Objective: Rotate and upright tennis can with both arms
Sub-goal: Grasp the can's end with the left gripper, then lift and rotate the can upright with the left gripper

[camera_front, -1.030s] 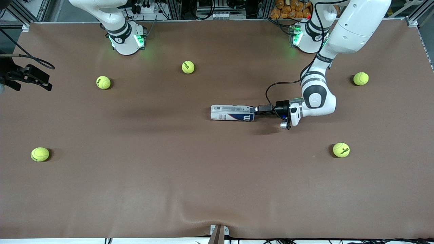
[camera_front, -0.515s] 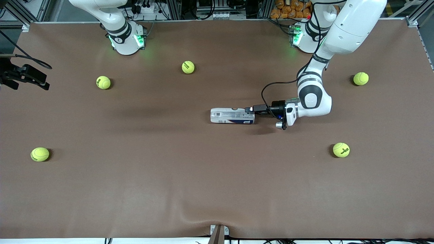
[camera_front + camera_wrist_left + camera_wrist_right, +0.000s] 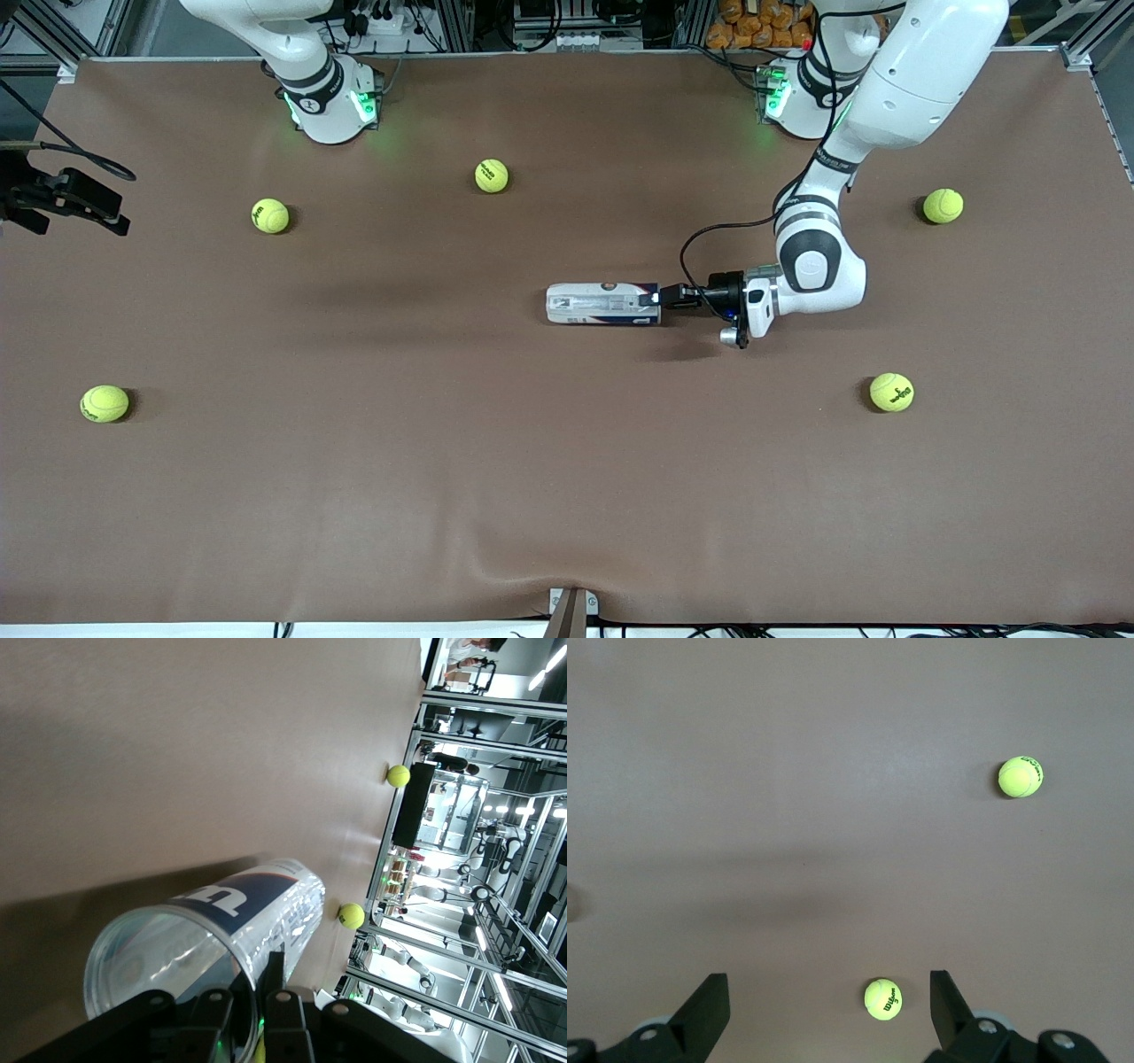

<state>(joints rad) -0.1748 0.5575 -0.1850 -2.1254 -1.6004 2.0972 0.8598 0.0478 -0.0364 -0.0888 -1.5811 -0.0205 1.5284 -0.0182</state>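
The tennis can lies on its side mid-table, a clear tube with a white, navy and red label. Its open end points toward the left arm's end of the table. My left gripper reaches in low and level from that end. In the left wrist view the left gripper is shut on the tennis can, with the metallic rim pinched between its fingers, one inside and one outside the mouth. My right gripper hangs open high over bare table with a tennis ball below it.
Several yellow-green tennis balls lie scattered: near the right arm's base, near the left arm's end, and at the right arm's end. A black part with a cable pokes in there.
The left gripper has gone from open to shut on the can's rim. The can has rolled a little, turning its "W" logo away, and shifted slightly toward the right arm's end.
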